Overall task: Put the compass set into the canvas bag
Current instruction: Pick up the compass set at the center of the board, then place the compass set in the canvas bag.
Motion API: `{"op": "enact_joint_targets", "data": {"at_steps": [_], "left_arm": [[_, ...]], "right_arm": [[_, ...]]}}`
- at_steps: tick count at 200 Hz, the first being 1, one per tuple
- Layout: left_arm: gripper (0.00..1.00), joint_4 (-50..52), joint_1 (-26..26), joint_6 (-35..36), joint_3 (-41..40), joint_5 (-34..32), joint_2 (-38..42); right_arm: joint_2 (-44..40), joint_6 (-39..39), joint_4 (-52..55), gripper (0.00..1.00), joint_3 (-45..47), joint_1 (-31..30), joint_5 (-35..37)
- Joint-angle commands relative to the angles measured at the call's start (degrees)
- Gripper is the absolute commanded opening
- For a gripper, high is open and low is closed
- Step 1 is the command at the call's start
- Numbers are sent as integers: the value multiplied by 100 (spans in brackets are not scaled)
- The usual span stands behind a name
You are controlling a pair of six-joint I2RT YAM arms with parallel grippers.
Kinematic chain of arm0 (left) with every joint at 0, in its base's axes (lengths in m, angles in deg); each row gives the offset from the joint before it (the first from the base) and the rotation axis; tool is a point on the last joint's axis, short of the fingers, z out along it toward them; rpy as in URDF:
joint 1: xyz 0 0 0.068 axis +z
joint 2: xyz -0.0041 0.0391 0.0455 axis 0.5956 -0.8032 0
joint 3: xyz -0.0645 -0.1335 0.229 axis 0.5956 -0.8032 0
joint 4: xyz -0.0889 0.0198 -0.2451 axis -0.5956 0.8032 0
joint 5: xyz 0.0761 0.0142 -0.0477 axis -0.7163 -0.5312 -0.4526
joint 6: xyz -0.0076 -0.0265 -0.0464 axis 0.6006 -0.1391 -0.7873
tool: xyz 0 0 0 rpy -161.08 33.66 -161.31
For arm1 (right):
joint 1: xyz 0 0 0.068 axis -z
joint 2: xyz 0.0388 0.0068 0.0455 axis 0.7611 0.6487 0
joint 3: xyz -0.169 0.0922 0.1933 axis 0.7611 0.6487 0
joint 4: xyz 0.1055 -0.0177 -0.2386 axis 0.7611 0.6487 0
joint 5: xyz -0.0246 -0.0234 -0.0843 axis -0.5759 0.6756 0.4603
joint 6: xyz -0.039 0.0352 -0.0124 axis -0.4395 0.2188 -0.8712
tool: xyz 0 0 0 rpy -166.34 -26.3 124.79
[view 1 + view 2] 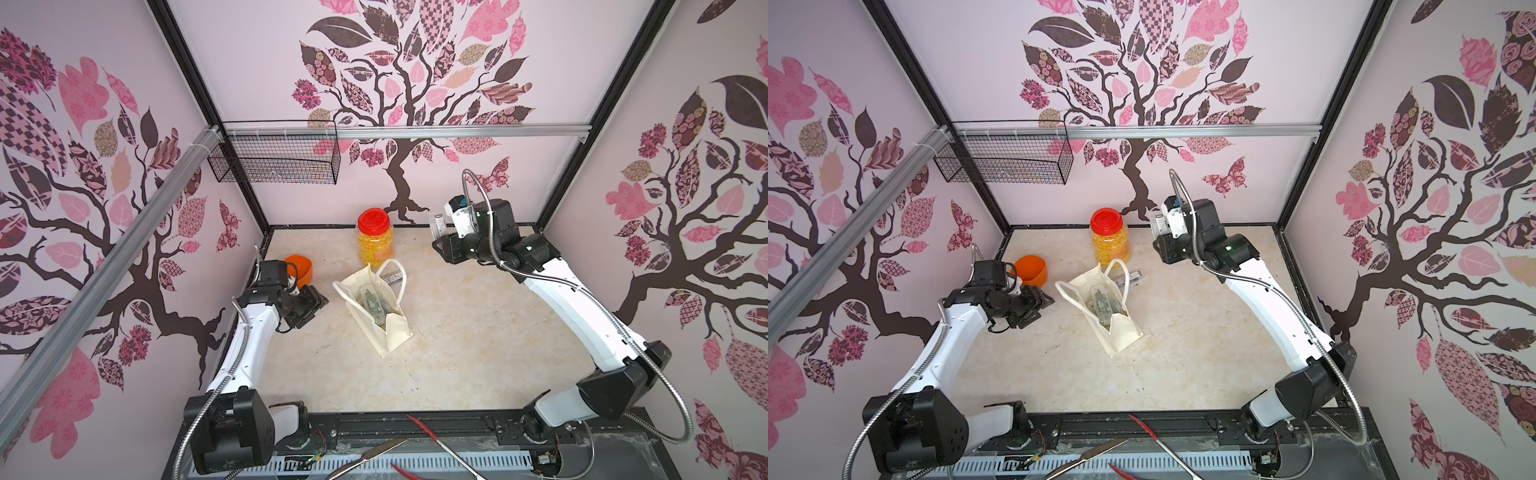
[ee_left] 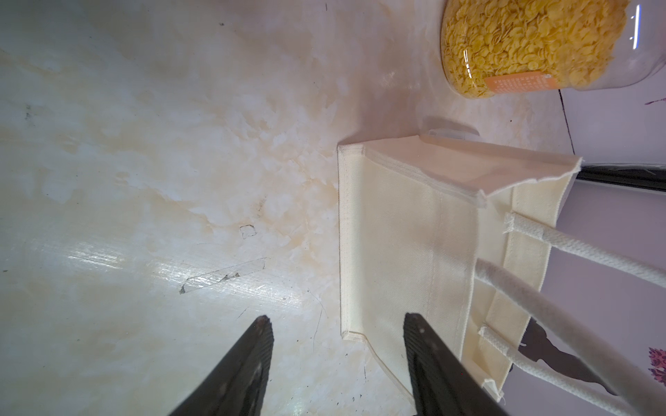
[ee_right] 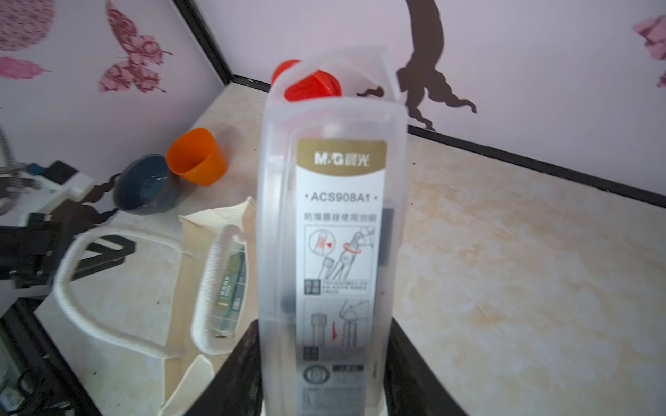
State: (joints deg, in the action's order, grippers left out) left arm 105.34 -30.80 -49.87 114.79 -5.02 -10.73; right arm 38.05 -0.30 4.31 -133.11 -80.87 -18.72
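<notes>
The right end effector is clamped on the compass set, a long clear plastic box with a white and gold label. It holds the box up in the air near the back wall. The box is close to the tall clear jar, which has a red lid and is full of yellow bits. The box is apart from the canvas bag, a small cream cloth bag with two white rope handles.

The bag stands open in the middle of the pale, marble-look bench. Another clear box of the same kind lies inside it. One more clear box lies on the bench just behind the bag, partly hidden.

The left end effector has its two black fingers apart and holds nothing. It is just beside the bag. An orange plastic cup sits behind the left arm.
</notes>
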Motion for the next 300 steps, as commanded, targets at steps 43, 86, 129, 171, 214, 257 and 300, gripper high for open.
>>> {"op": "enact_joint_targets", "data": {"at_steps": [43,86,129,171,214,257,300], "left_arm": [[62,-107,-97,-17,44,-74,95],[62,-82,-119,-43,12,-100,146],[62,-82,-126,-26,-34,-145,172],[62,-110,-128,-4,-78,-136,137],[62,-141,-128,-3,-126,-127,98],[62,-139,-126,25,-159,-127,93],[62,-153,-125,24,-162,-145,78]], "right_arm": [[187,84,134,39,-382,-1683,472],[858,355,119,39,-580,-2085,418],[1646,502,341,39,-936,-2090,419],[2327,577,626,40,-1291,-2098,554],[2761,552,607,40,-1374,-2094,609],[3118,553,509,39,-1255,-2095,782],[3188,616,475,40,-1044,-2096,1020]]}}
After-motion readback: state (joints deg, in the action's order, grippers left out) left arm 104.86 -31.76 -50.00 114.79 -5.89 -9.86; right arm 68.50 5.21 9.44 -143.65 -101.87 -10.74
